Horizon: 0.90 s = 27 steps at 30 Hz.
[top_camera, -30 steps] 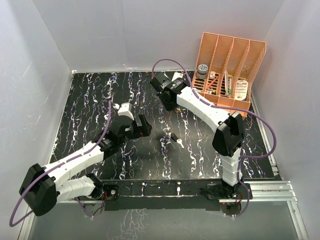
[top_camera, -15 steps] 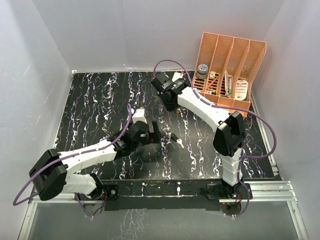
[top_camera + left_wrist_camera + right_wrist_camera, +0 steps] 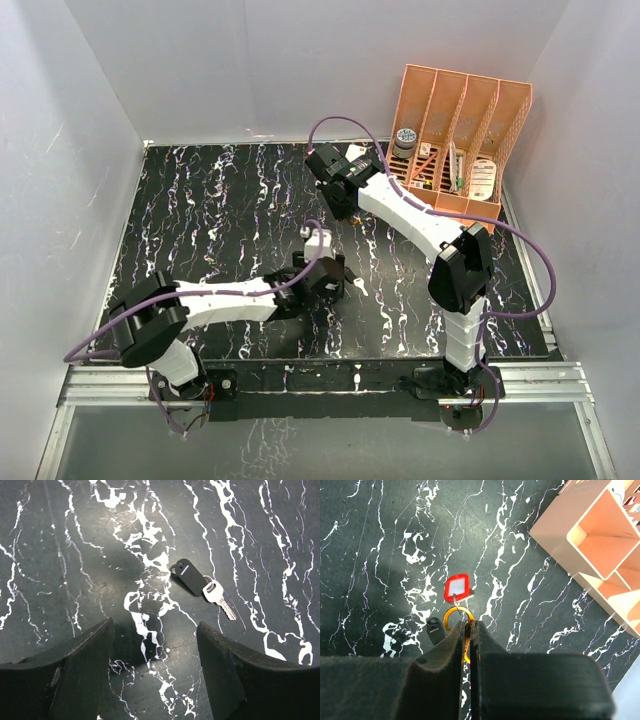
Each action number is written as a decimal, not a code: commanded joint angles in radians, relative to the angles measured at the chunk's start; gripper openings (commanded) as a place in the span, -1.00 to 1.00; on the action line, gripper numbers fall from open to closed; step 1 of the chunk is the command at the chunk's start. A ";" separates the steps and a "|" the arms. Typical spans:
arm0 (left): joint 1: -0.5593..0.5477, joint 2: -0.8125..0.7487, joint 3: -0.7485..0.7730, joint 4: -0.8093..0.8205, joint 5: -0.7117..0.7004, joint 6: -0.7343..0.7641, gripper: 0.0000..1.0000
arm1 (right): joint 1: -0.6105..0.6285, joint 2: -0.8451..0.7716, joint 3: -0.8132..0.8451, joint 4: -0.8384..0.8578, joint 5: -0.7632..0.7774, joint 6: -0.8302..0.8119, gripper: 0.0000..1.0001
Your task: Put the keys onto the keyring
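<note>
The black-headed key [image 3: 189, 575], with its pale silvery blade [image 3: 220, 596], lies flat on the dark marbled table just beyond my left gripper [image 3: 155, 670]. That gripper hovers open with only bare table between its fingers. In the top view the same key [image 3: 352, 283] lies right beside the left gripper [image 3: 336, 274]. My right gripper [image 3: 470, 622] is shut on the orange keyring [image 3: 459, 608], held above the table at the back [image 3: 343, 205]. The red-rimmed tag [image 3: 457, 587] hangs from the ring by a small wire loop. A small black piece [image 3: 434, 628] shows beside the left finger; I cannot tell whether it is attached.
An orange file organizer [image 3: 460, 140] with several slots stands at the back right, close to the right arm, and its corner shows in the right wrist view [image 3: 590, 540]. White walls enclose the table on three sides. A metal rail [image 3: 540, 375] runs along the near edge.
My left arm has swung right and forward from the table's left middle to the black-headed key, and its jaws have narrowed a little. The right gripper has stayed put with the keyring.
</note>
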 commanded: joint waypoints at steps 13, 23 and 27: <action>-0.115 0.230 0.162 0.157 -0.178 0.184 0.05 | -0.018 -0.080 -0.027 0.055 -0.015 0.000 -1.00; -0.128 0.331 0.226 0.198 -0.171 0.258 -0.04 | -0.019 -0.065 0.009 0.027 -0.016 -0.003 -1.00; -0.129 0.363 0.246 0.205 -0.177 0.280 -0.05 | -0.020 -0.071 0.009 0.026 -0.017 -0.002 -1.00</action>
